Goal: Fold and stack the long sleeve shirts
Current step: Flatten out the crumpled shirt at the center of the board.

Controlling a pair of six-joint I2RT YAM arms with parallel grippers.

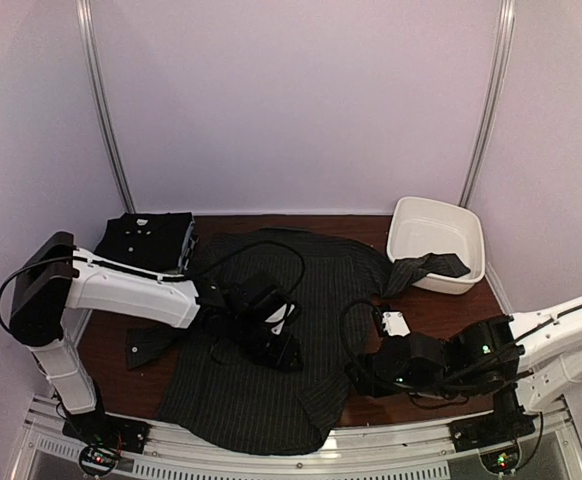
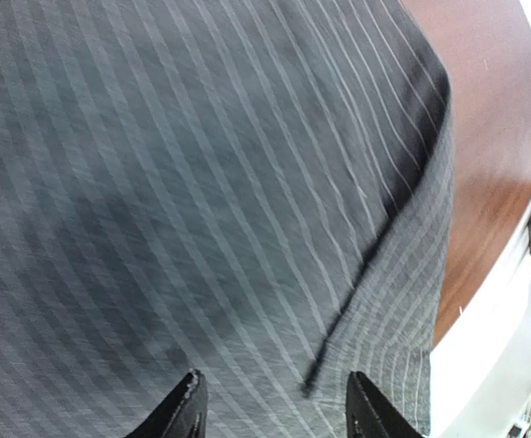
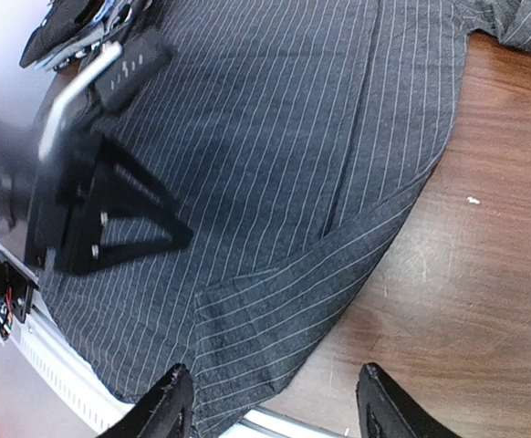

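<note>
Both tools stand partly open with nothing between their fingers. The left tool (image 2: 275, 406) hovers over the middle of the pinstriped shirt (image 1: 241, 400), and the right tool (image 3: 275, 401) hangs over its edge at lower right. The shirt lies spread across the centre of the bench (image 1: 441, 320). One sleeve (image 1: 433, 267) trails into the white tub (image 1: 431, 225) at upper right, so a fold pulled leftward could drag or tip the tub. The hem reaches the near rail (image 1: 391, 437) at the bottom and might snag there. The folded shirt (image 1: 151, 240) sits at upper left, close beside the left arm. The bare wood at right looks like the freest room.
</note>
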